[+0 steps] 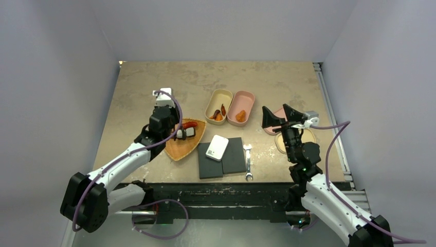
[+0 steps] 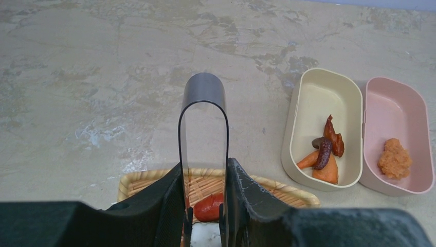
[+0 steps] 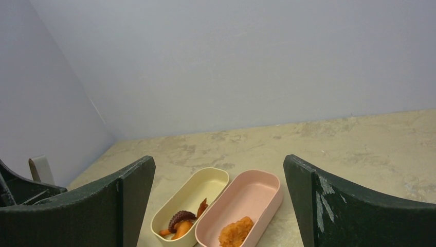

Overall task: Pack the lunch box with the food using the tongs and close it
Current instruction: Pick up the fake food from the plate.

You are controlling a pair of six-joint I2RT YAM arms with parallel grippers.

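Observation:
My left gripper [image 2: 205, 168] [image 1: 172, 131] is shut on the tongs [image 2: 204, 86], its fingers pressing both thin arms. The tongs' black tips hang over the wicker basket [image 2: 146, 181] [image 1: 180, 150], one on each side of a red piece of food [image 2: 211, 207] [image 1: 191, 124]. A black-and-white piece [image 1: 187, 133] lies beside it. The lunch box stands open as two tubs. The cream tub [image 2: 321, 95] [image 1: 220, 98] [image 3: 206, 186] holds orange, brown and dark pieces [image 2: 325, 154]. An orange lump [image 2: 394, 159] lies in the pink tub [image 2: 393, 105] [image 1: 245, 99] [image 3: 253, 191]. My right gripper [image 1: 278, 114] [image 3: 218, 172] hangs open and empty to the tubs' right.
Two black pads [image 1: 232, 160] lie at the near edge, with a small white box [image 1: 217, 147] on them. A silver wrench [image 1: 248, 162] lies to their right. A pink lid [image 1: 271, 130] and a cream lid [image 1: 280, 144] lie under my right arm. Walls close three sides.

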